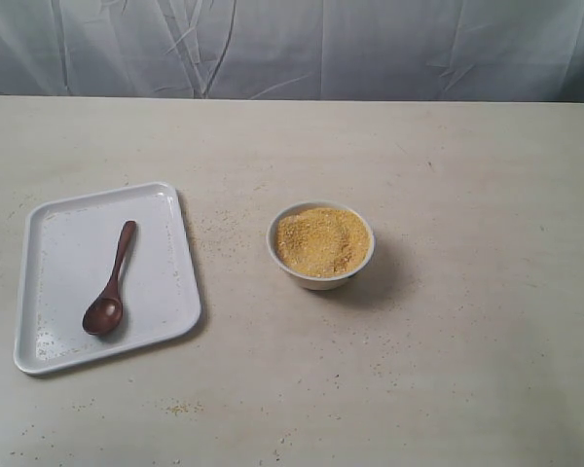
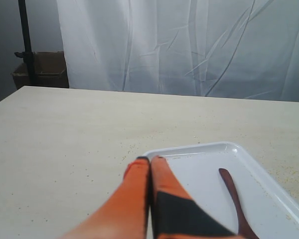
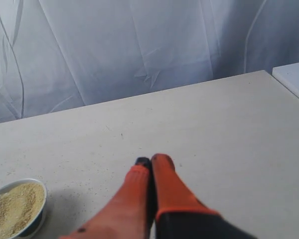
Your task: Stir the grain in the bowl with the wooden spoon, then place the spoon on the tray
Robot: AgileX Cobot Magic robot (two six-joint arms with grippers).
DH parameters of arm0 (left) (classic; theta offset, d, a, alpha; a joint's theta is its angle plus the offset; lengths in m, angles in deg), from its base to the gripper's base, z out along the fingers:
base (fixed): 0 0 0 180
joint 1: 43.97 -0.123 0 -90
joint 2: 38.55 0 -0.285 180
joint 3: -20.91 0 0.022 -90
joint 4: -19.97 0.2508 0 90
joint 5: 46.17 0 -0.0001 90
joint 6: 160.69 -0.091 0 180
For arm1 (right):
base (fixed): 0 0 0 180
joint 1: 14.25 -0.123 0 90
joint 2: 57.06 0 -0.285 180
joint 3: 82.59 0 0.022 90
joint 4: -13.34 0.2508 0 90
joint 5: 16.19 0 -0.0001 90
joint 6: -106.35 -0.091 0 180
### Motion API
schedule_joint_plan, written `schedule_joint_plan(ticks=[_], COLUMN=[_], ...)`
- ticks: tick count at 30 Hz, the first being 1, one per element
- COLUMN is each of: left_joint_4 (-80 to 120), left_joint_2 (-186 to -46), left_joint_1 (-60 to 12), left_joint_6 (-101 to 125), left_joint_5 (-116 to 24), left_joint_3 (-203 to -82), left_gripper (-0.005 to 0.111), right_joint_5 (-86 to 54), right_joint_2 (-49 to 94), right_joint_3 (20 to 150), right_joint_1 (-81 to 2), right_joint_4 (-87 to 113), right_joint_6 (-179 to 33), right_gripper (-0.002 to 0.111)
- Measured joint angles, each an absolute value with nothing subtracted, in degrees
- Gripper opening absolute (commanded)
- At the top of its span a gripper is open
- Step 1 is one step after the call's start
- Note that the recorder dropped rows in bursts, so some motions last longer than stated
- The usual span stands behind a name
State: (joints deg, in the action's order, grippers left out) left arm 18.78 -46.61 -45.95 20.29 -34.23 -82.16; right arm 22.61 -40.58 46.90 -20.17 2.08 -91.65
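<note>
The white tray [image 1: 49, 292] lies at the left of the table, and the dark wooden spoon [image 1: 111, 282] rests on it, head toward the front. The small white bowl [image 1: 320, 277] stands mid-table, holding the yellow-orange grain [image 1: 321, 240]. No gripper shows in the exterior view. In the left wrist view my left gripper [image 2: 150, 159] is shut and empty, above the tray [image 2: 199, 148] rim, with the spoon [image 2: 232, 191] handle off to one side. My right gripper [image 3: 153, 160] is shut and empty over bare table, apart from the bowl [image 3: 39, 219] and its grain [image 3: 12, 209].
Loose yellow grains are scattered on the table [image 1: 467, 156] around the bowl and tray. A white curtain [image 1: 292, 44] hangs behind the table's far edge. A dark stand and a brown box [image 2: 40, 69] sit beyond the table in the left wrist view.
</note>
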Motion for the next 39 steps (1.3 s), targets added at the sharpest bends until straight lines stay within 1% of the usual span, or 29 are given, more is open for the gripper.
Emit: schedule_joint_plan(ticks=[10,13,17,21,27,31,39], left_joint_4=[18.8,18.8,18.8,18.8,18.8,18.8,18.8], left_joint_2=[-46.6,-46.6,-46.6,-46.6,-46.6,-46.6,-46.6], left_joint_1=[-45.9,-45.9,-45.9,-45.9,-45.9,-45.9,-45.9], left_joint_6=[20.3,20.3,20.3,20.3,20.3,20.3,20.3], left_joint_5=[-34.2,-34.2,-34.2,-34.2,-34.2,-34.2,-34.2], left_joint_3=[-82.2,-82.2,-82.2,-82.2,-82.2,-82.2,-82.2], left_gripper=[0.0,0.0,0.0,0.0,0.0,0.0,0.0], right_joint_5=[22.2,21.7,16.3,13.5,8.1,5.6,2.3], right_joint_2=[-41.2,-43.8,-48.7,-49.0,-49.0,-49.0,-49.0], right_joint_3=[45.8,43.4,38.3,32.9,27.4,21.0,20.3], right_joint_1=[-20.2,-20.2,-20.2,-20.2,-20.2,-20.2,-20.2], right_joint_4=[3.0,5.1,11.2,12.6,12.6,13.3,14.0], right_joint_6=[-91.7,-91.7,-87.5,-78.0,-75.8,-75.8,-75.8], right_gripper=[0.002,0.002,0.002,0.002,0.002,0.002,0.002])
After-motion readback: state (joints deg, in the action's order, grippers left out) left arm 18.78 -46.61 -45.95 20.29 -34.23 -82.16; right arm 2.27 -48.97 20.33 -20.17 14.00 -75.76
